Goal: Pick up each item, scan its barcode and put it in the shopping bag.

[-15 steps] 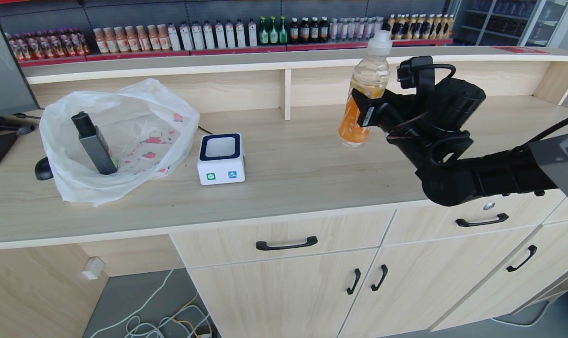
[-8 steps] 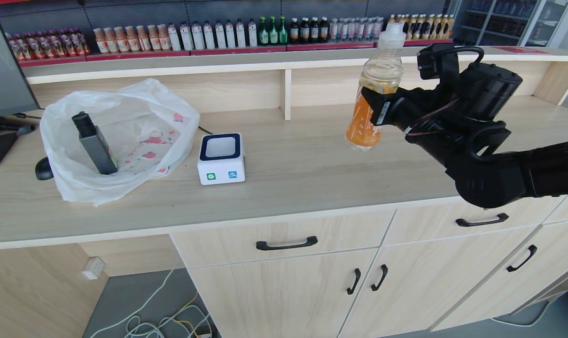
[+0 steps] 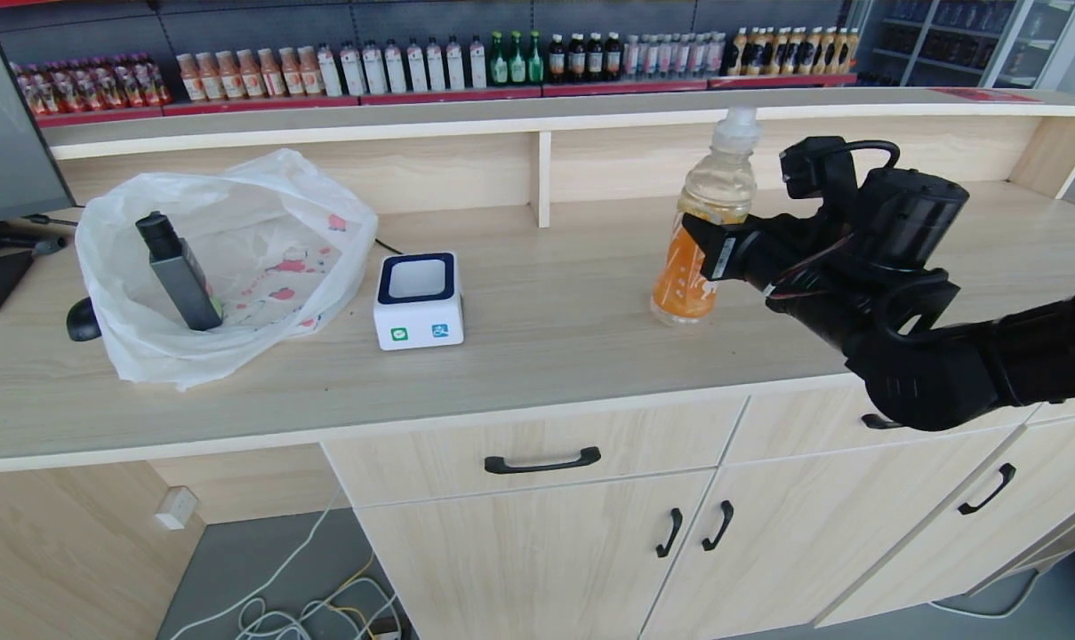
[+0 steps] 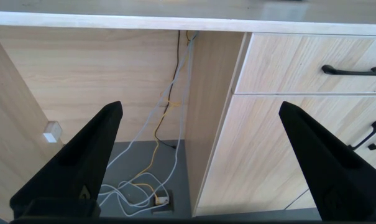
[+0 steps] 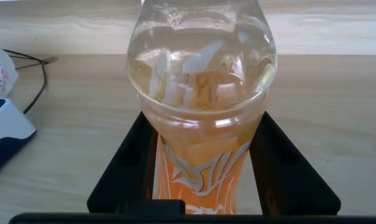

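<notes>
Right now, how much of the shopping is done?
Done: one grey item stands in the bag. In hand: the right jaws hold an orange bottle upright, low by the counter, to the right of the scanner. Left: the bottle is not bagged yet, and I cannot tell if it has been scanned, so probably scan it, then bag it.

Bright, even light across surface (image 3: 546,311). Only faint soft shadow at base of bottle (image 3: 685,286), below my right claw (image 3: 701,242). White glints on bottle's clear shoulder, above claw. Surface edge bows in head view. My left claw (image 4: 200,162) reads as black silhouette; recess (image 4: 113,81) beyond dimmer.
</notes>
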